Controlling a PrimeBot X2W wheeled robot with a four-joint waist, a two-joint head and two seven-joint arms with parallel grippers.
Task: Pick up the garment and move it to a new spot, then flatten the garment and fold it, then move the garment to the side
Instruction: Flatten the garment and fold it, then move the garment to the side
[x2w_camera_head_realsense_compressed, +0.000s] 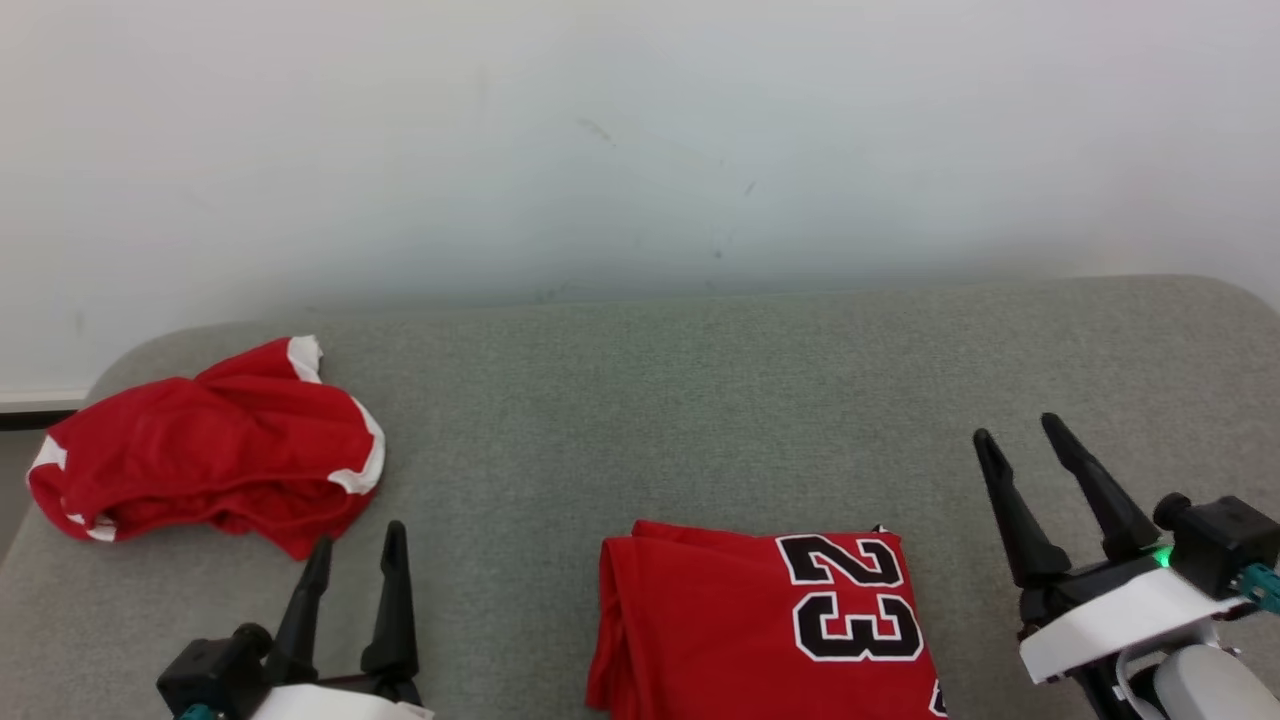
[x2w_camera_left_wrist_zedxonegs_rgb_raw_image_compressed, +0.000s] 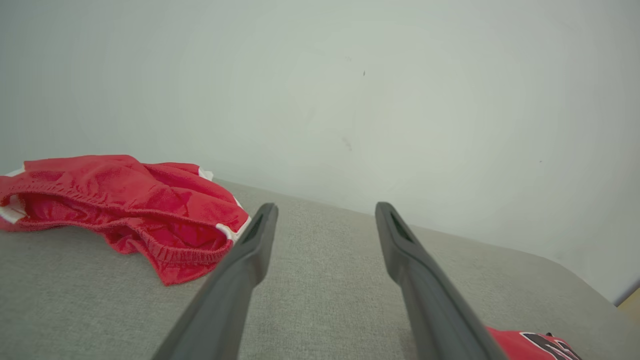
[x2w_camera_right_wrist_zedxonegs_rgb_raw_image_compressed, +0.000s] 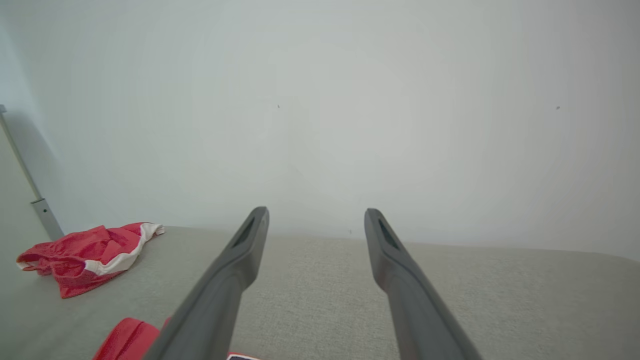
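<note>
folded jersey (x2w_camera_head_realsense_compressed: 720, 640), lower part cut off below

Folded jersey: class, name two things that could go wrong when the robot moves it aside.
1. The folded jersey shows loose layers along its left edge; if the open left hand or right hand pinches only the top layer, the fold may come undone.
2. The crumpled red garment lies at the left of the grey cushion; moved that way, the jersey could land on it.

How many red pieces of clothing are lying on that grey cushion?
2. A crumpled red garment with white trim lies at the left; a folded red jersey numbered 23 lies at the near middle, cut off by the picture's edge. Others could be out of frame.
</note>
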